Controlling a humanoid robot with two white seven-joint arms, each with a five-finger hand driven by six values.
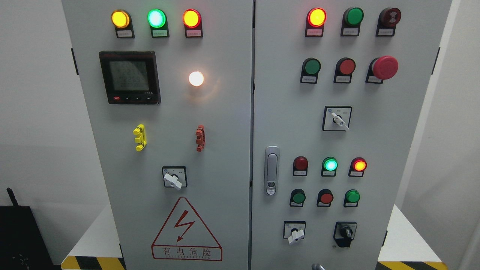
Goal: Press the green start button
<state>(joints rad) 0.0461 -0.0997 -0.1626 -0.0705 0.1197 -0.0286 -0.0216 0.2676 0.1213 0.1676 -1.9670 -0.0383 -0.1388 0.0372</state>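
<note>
The grey control cabinet (225, 112) fills the view, with two doors. The right door carries several green push buttons: one at the top (354, 16), one below it to the left (312, 66), and two in the lower row (298, 196) (352, 196). Their labels are too small to read. A lit green lamp (330, 164) sits above the lower row, and another (156, 18) is on the left door. A small grey tip (317, 267), apparently of my right hand, pokes up at the bottom edge right of the middle. My left hand does not show.
A red mushroom stop button (384, 67) sticks out at the upper right. Red buttons (347, 66) (326, 197) sit between the green ones. Rotary switches (337, 119) (294, 232) (345, 232) and a door handle (271, 170) protrude. A meter display (129, 77) is on the left door.
</note>
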